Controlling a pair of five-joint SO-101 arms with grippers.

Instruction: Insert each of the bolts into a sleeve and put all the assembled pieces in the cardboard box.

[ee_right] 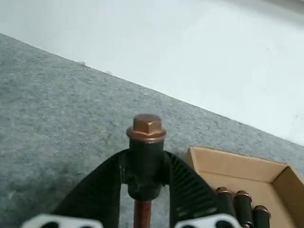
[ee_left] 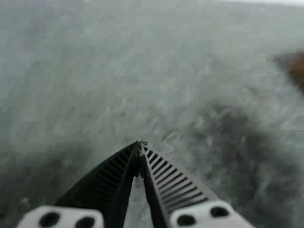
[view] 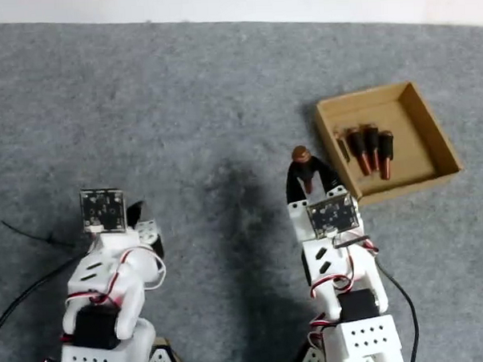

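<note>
My right gripper [ee_right: 145, 173] is shut on an assembled piece [ee_right: 145, 156]: a copper bolt with a hex head standing upright in a black sleeve. In the high view that piece [view: 302, 158] hangs over the grey carpet, just left of the cardboard box [view: 432, 136]. Three assembled pieces [view: 371, 151] lie side by side inside the box, and their ends [ee_right: 242, 204] peek into the right wrist view beside the box wall [ee_right: 228, 164]. My left gripper [ee_left: 140, 152] is shut with nothing in it, low over bare carpet at the left [view: 143, 217].
Grey carpet [view: 182, 111] covers the table. A white strip [view: 298, 2] runs along the far edge. A black cable [view: 23, 234] trails by the left arm's base.
</note>
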